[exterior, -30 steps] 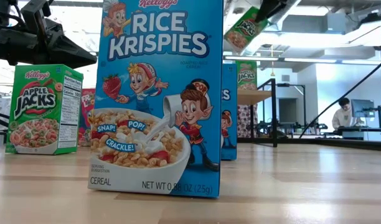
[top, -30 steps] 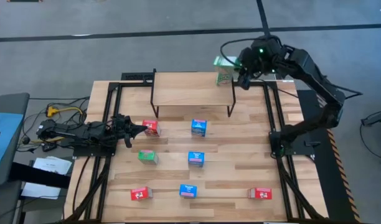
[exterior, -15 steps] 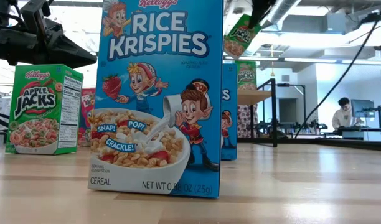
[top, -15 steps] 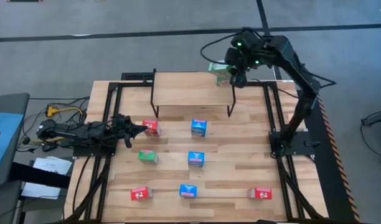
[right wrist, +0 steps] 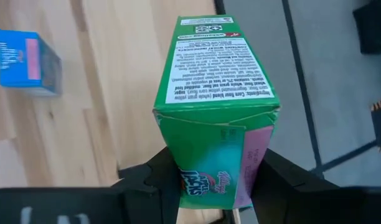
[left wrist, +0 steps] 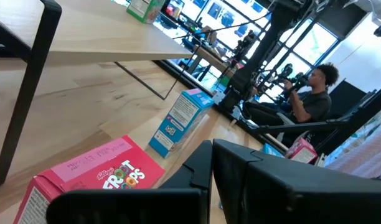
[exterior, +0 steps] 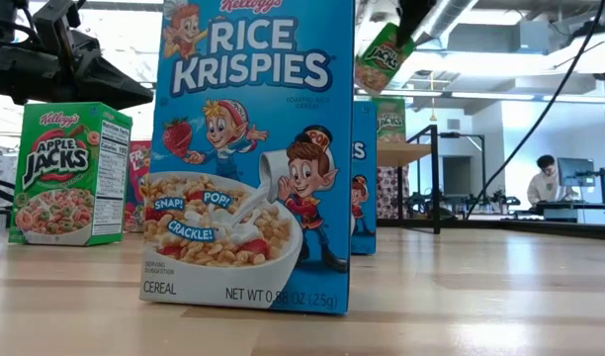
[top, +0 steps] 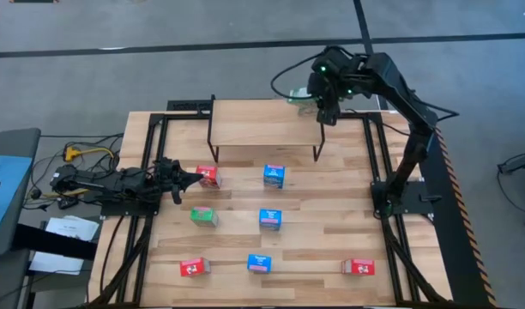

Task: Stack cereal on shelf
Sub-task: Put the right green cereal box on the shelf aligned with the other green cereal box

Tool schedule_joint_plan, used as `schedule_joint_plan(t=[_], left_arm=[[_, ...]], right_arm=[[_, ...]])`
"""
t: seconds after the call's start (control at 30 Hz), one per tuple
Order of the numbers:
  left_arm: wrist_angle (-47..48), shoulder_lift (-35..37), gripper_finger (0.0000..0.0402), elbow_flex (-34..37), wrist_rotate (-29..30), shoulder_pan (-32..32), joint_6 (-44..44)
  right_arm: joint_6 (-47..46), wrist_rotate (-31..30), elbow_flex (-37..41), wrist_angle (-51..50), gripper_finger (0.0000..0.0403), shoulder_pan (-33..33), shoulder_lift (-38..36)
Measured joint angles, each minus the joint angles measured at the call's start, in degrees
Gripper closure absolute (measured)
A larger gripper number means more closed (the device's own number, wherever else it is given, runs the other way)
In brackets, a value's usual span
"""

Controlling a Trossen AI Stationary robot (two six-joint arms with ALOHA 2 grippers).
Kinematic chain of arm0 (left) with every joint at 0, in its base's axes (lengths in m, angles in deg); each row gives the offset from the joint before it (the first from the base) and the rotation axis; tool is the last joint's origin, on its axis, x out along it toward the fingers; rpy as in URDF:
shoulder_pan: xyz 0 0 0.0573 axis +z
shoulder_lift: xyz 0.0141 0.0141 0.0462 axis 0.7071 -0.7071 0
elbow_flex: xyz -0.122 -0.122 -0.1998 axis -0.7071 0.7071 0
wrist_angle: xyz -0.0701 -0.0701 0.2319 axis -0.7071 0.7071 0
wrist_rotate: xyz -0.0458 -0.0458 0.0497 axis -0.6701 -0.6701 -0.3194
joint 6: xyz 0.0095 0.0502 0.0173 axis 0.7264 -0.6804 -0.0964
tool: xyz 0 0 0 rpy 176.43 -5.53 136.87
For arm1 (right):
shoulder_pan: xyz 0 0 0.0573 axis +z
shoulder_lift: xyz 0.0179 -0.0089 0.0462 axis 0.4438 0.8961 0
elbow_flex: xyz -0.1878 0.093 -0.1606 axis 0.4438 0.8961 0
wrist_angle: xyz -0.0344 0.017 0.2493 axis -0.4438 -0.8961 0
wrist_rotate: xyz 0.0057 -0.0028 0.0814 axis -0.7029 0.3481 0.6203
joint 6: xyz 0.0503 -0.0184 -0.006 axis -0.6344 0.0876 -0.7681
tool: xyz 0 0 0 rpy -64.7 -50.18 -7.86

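My right gripper (top: 317, 96) hangs above the far right corner of the shelf (top: 262, 125), shut on a green cereal box (right wrist: 212, 87). In the low view this box (exterior: 384, 57) hangs tilted over a second green box (exterior: 389, 119) that stands on the shelf top. My left gripper (top: 190, 178) rests shut and level at the table's left side, its tips just short of a red box (top: 209, 176) that lies on the table. It holds nothing. My right gripper pinches the green box between its two fingers (right wrist: 154, 182), on two opposite faces near its upper end (right wrist: 178, 163). The fingers slant down from above. The box hangs tilted below them, lifted clear of the shelf and of the box on it.
On the tabletop lie several more boxes: blue ones (top: 274, 176) (top: 269, 219) (top: 259, 263), a green one (top: 203, 216), red ones (top: 193, 268) (top: 358, 267). The shelf's left and middle top is bare wood. A person (exterior: 546, 183) sits in the room beyond the table.
My right gripper has carried the green box a little toward the table's left, over the shelf's far right corner, and has tipped more steeply downward as the arm's elbow rose. The box stays held and clear of the shelf.
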State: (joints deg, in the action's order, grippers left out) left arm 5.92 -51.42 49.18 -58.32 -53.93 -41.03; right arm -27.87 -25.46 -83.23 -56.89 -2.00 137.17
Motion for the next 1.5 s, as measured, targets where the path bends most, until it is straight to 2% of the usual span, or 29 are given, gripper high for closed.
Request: schedule_joint_plan(t=[0.4, 0.83, 1.17, 1.5], left_arm=[[0.00, 0.01, 0.0401, 0.02, -0.14, 0.00, -0.13], [0.00, -0.01, 0.0401, 0.02, -0.18, 0.00, -0.11], [-0.02, -0.01, 0.0401, 0.01, -0.22, 0.01, 0.48], [-0.04, 0.01, 0.0402, 0.01, -1.47, 0.02, 0.53]], right_arm=[[-0.91, -1.22, 0.04, 1.15, 0.0231, -0.76, 0.10], [1.27, -1.45, 0.04, 0.13, 0.0231, 4.13, 0.08], [3.00, -1.36, 0.04, 0.17, 0.0231, 4.24, 0.08], [-0.05, 3.26, 0.04, 0.19, 0.0231, 3.44, 0.08]])
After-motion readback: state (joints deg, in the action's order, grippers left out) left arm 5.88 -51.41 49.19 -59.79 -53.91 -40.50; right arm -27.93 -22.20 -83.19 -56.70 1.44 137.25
